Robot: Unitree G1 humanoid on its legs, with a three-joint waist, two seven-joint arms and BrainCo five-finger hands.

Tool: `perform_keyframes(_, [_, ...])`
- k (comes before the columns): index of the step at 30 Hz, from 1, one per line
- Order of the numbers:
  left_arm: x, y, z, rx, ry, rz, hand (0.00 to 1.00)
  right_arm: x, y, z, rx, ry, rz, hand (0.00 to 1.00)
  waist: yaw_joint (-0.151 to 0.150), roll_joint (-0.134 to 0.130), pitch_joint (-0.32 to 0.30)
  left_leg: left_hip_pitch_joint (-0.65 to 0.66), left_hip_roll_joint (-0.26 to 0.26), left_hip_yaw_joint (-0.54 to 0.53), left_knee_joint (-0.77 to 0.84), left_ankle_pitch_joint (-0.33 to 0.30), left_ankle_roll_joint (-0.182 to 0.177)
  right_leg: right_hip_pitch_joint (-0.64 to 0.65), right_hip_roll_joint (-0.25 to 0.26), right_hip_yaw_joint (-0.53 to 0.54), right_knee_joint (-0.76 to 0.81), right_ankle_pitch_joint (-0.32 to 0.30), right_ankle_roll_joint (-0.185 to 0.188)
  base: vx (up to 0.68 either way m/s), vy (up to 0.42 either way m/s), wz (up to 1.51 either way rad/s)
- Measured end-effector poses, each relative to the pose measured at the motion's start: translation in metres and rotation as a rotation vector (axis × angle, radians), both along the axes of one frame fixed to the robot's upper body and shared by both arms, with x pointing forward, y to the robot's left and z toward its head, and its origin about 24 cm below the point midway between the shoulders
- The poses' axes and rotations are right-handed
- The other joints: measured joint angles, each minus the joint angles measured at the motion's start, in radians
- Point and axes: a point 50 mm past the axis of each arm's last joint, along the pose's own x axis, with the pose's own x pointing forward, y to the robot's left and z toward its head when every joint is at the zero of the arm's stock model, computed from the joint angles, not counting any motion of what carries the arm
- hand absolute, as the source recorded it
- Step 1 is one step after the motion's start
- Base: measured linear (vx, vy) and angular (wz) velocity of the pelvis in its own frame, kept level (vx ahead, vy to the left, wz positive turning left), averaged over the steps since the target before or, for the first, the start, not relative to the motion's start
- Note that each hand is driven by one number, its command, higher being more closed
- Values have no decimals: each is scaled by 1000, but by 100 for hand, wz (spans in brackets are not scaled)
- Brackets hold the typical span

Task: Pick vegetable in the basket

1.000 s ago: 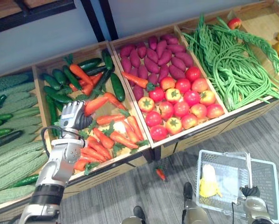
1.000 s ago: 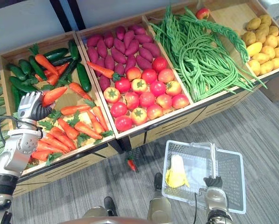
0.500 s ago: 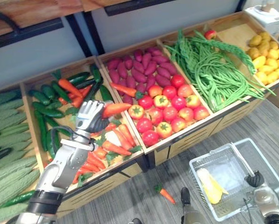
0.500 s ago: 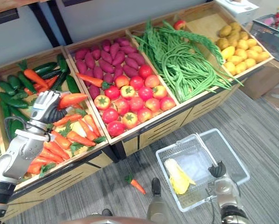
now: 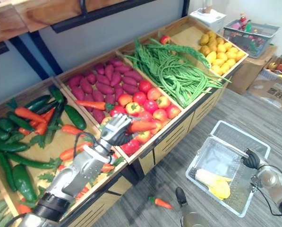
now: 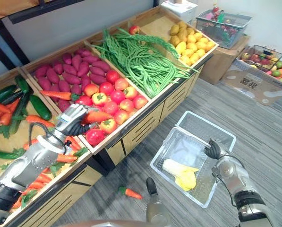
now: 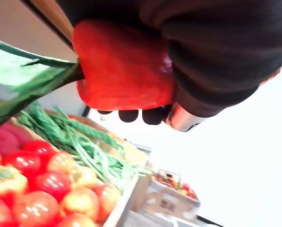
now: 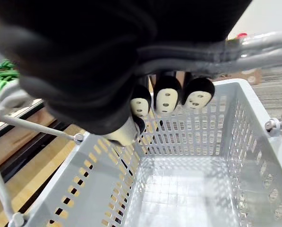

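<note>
Wooden produce bins line a wall above a grey plank floor. The left hand has fingers and thumb curled round one carrot, gripped near its leafy end. The orange body juts out past the fingertips, over the tomatoes just beneath the hand. The right hand is clenched round the wire handle of one grey basket. The basket hangs below that hand, well apart from the left hand and its carrot. One yellow vegetable lies inside the basket, off to the side of the right hand's fingers. One second carrot lies on the floor, between the two hands and lower than both.
</note>
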Motion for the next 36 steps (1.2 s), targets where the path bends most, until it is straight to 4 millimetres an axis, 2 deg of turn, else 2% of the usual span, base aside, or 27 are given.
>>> perform_keyframes(4, [-10,-33,2,-6,23,-185,100,10,22,15,-10,-33,155,100,1,0,0,18,36,64,55,-37,-9,0,26,40,0,-4,-6,3,-23,-39])
perform_keyframes(9, [-23,-68,11,-11,23,-389,100,18,48,35,41,-116,278,100,9,6,-4,57,68,144,71,-45,-21,-6,72,71,14,14,-3,58,-34,-39])
perform_keyframes(14, [-40,-98,14,-37,56,-572,100,23,63,55,43,-141,402,100,3,15,-20,71,74,201,71,-47,-28,-37,99,96,43,14,-3,44,-34,-29])
perform_keyframes(21, [-70,-117,6,-41,134,-753,100,22,84,64,13,-104,547,100,0,25,-68,91,95,258,93,-56,-55,-56,142,134,75,-1,-21,11,-28,-25])
perform_keyframes(28, [-84,-131,-4,-37,202,-834,100,25,109,80,8,-88,697,100,-2,31,-82,121,114,308,106,-57,-72,-64,176,156,95,-10,-25,20,-35,-20])
perform_keyframes(32, [-85,-139,-7,-50,224,-849,100,24,120,82,19,-79,749,100,-4,29,-86,119,123,312,110,-56,-75,-73,185,155,106,-10,-29,12,-16,-5])
perform_keyframes(36, [-85,-147,-20,-37,284,-848,100,26,127,87,17,-82,781,100,-3,29,-86,121,129,312,114,-56,-75,-73,190,153,108,-4,-28,9,-7,0])
